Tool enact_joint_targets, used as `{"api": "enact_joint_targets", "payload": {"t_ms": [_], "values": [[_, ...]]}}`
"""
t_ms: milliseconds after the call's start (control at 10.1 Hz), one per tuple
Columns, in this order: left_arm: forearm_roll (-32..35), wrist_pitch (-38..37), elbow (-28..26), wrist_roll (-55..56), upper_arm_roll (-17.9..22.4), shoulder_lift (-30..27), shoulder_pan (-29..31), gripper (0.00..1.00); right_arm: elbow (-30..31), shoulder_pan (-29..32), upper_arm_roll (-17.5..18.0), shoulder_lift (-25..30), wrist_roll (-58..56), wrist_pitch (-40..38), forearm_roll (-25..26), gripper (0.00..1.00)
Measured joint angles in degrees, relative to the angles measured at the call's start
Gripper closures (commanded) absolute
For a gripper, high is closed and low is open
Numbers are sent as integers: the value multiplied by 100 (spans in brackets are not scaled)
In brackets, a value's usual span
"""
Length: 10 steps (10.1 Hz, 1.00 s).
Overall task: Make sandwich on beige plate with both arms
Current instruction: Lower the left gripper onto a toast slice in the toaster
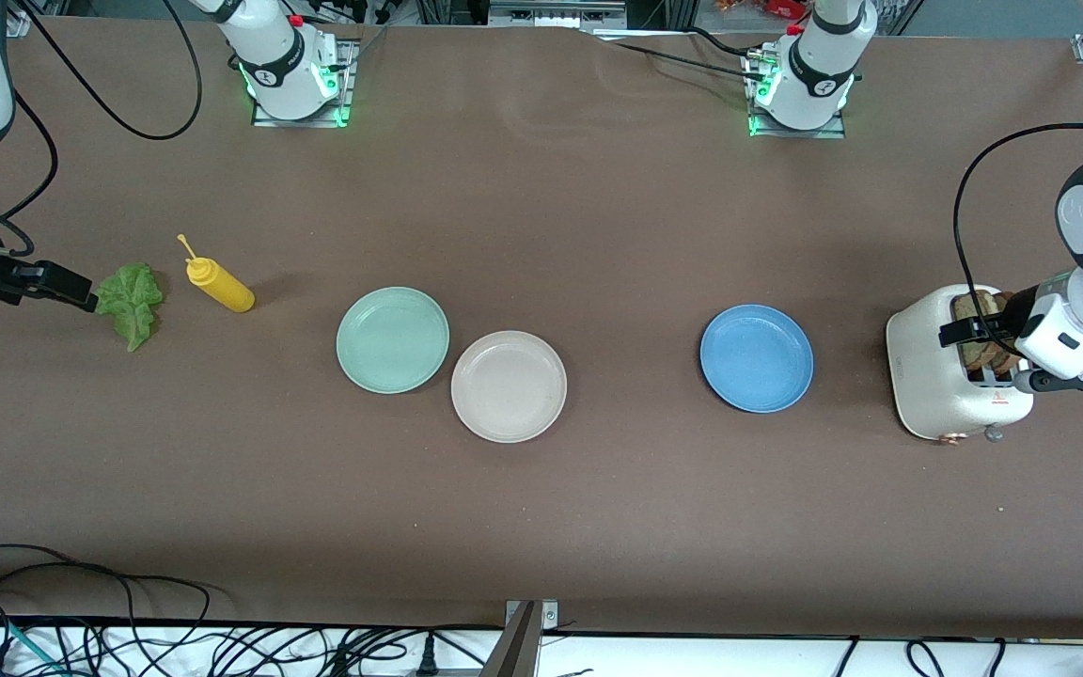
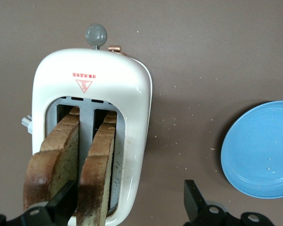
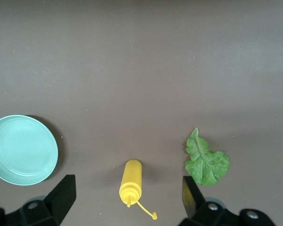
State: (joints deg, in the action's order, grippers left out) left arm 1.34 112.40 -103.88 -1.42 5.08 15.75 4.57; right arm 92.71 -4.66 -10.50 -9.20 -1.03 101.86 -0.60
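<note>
The beige plate (image 1: pixel 509 385) lies bare mid-table, beside the mint green plate (image 1: pixel 392 339). Two bread slices (image 1: pixel 978 307) stand in the slots of a cream toaster (image 1: pixel 946 385) at the left arm's end. My left gripper (image 1: pixel 981 326) is open over the toaster. In the left wrist view (image 2: pixel 127 203) one finger (image 2: pixel 62 201) is between the two slices and the other is outside the toaster, with one slice (image 2: pixel 96 174) between them. The lettuce leaf (image 1: pixel 131 301) lies at the right arm's end. My right gripper (image 1: pixel 71 287) is open and empty beside it, with the leaf (image 3: pixel 206 162) seen below.
A yellow squeeze bottle (image 1: pixel 219 285) lies beside the lettuce and shows between the right fingers (image 3: pixel 131 181). The blue plate (image 1: pixel 756 357) sits between the beige plate and the toaster. Cables run along the table edge nearest the camera.
</note>
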Motion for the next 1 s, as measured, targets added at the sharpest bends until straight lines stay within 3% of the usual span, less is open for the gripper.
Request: {"api": "enact_joint_targets", "payload": {"t_ms": [100,199,398,498,995], "values": [[26,85,-103,-66,0,-45,22,15,0,0,0,0,0,0,0,0],[67,201,-225,-176,0,-92,65,27,0,0,0,0,0,0,0,0],[87,415,-452,-499,2,-149,261,85,2,0,0,0,0,0,0,0],[87,452,-497,-618,3,-172,341,100,2,0,0,0,0,0,0,0],[87,399,-548,-910,-44,-220,370,100,3,0,0,-1,0,0,0,0]]}}
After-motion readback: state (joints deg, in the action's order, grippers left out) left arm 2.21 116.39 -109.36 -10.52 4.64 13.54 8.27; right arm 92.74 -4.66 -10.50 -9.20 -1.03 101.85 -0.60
